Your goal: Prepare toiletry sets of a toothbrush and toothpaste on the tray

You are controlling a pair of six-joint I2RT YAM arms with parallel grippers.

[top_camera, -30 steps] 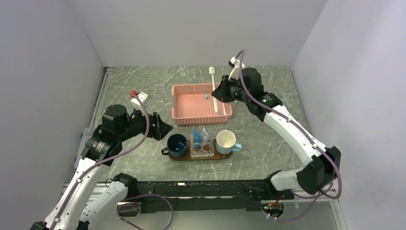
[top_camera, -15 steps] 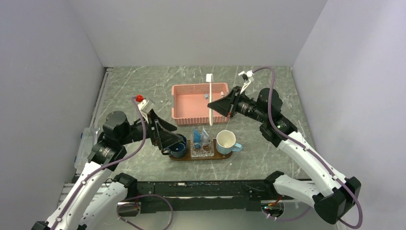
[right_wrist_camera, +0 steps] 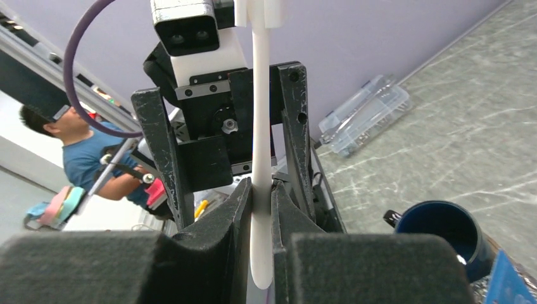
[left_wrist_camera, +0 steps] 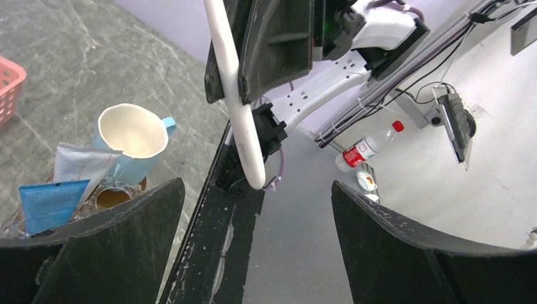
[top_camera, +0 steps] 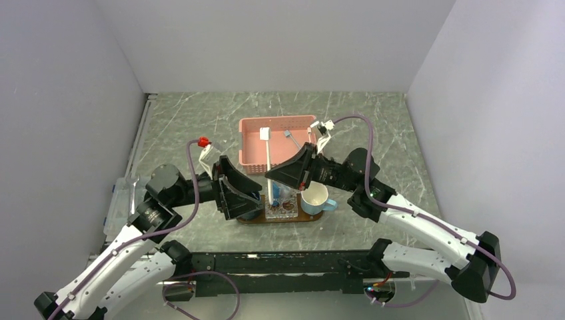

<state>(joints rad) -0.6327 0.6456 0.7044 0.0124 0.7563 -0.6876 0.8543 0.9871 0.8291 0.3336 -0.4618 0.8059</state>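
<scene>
My right gripper (top_camera: 270,175) is shut on a white toothbrush (top_camera: 267,150), held upright with its bristle head on top, high above the tray (top_camera: 308,217). In the right wrist view the shaft (right_wrist_camera: 261,126) is pinched between the pads. My left gripper (top_camera: 243,191) faces it from the left, open, its fingers either side of the handle's lower end (left_wrist_camera: 252,168) without touching. Blue toothpaste tubes (top_camera: 280,192) stand in a clear dish on the tray. A second toothbrush (top_camera: 290,137) lies in the pink basket (top_camera: 252,147).
A white and light-blue mug (top_camera: 314,198) stands on the tray's right end. A dark blue mug (right_wrist_camera: 443,234) on the left end is mostly hidden under my left gripper in the top view. A clear plastic box (top_camera: 120,200) lies at the table's left edge.
The right arm carried the toothbrush from above the basket forward and left to the tray. The left gripper moved right to meet it, over the dark mug.
</scene>
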